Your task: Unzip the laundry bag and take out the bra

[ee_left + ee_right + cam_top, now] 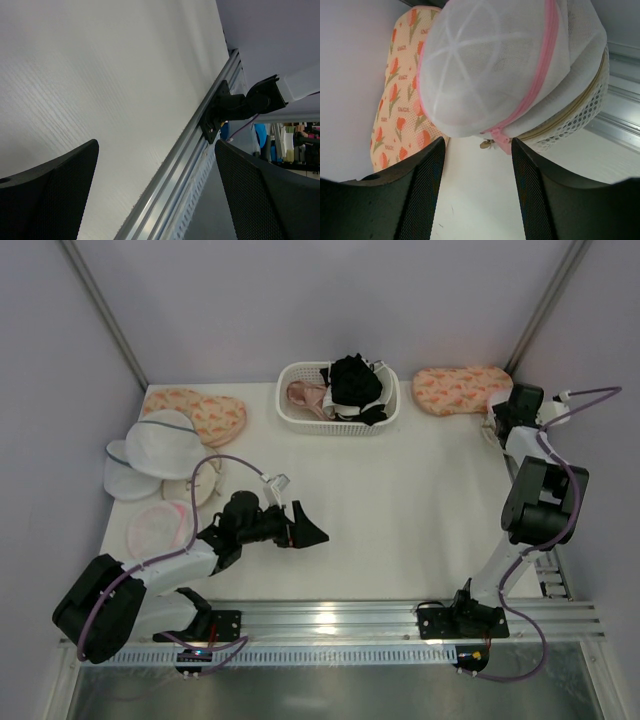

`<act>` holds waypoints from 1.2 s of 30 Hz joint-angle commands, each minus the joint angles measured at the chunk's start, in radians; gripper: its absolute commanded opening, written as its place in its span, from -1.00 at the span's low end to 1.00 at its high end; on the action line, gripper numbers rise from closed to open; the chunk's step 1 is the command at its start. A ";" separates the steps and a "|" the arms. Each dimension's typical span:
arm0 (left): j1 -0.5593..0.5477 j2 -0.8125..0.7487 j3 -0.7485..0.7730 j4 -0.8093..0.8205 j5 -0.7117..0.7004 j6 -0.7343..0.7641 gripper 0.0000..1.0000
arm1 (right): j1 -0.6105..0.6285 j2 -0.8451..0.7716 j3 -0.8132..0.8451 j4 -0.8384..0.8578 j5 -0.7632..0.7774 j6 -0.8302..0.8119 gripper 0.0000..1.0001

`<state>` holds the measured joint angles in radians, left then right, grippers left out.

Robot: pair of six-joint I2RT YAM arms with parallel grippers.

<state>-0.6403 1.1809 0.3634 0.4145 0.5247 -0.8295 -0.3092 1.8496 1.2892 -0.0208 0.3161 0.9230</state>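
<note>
The laundry bag, a domed white mesh pouch with a pink zip, lies close in front of my right gripper. Its pink zip end and small metal pull sit level with the fingertips, between the jaws. The right gripper is partly open. In the top view it is at the far right corner and hides the bag. A pale pink bra lies in the white basket beside a black garment. My left gripper is open and empty over bare table, as the left wrist view also shows.
The bag rests on a white mesh case with a tan zip, beside a tulip-print pouch. At the left are another tulip pouch, a larger white mesh bag and a round pink-rimmed pouch. A metal rail runs along the near edge.
</note>
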 commanded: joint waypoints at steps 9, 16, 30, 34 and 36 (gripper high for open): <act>-0.004 -0.056 -0.023 -0.032 -0.029 0.035 0.99 | -0.005 0.085 0.235 -0.192 0.163 -0.016 0.19; -0.002 -0.081 -0.020 -0.052 -0.034 0.041 0.99 | -0.004 0.131 0.300 -0.274 0.156 -0.007 0.27; -0.004 -0.102 -0.030 -0.065 -0.042 0.040 0.99 | -0.004 0.181 0.335 -0.249 0.117 -0.065 -0.93; -0.004 -0.118 -0.029 -0.074 -0.043 0.040 0.99 | -0.002 0.100 0.236 -0.159 0.087 -0.073 -0.93; -0.004 -0.125 -0.027 -0.080 -0.045 0.038 0.99 | 0.007 0.024 0.147 -0.082 0.060 -0.087 -0.93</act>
<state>-0.6403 1.0847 0.3378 0.3317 0.4896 -0.8040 -0.3122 2.0003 1.5173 -0.2188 0.4000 0.8661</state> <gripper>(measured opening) 0.994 0.051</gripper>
